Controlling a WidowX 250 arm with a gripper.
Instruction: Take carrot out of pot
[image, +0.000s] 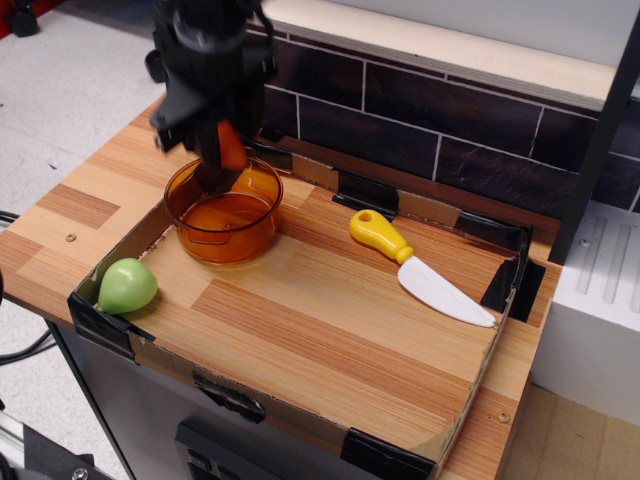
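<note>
The amber translucent pot (222, 213) stands at the back left of the cardboard-edged tray. My black gripper (222, 160) hangs above the pot's back rim, shut on the small orange carrot (231, 146). The carrot is held upright between the fingers, lifted clear of the pot's floor, its lower tip about level with the rim. The pot looks empty inside.
A green pear-shaped toy (127, 285) lies in the tray's front left corner. A yellow-handled toy knife (418, 265) lies to the right. The tray's low cardboard wall (300, 400) runs around the board. A dark tiled wall (440, 130) stands behind.
</note>
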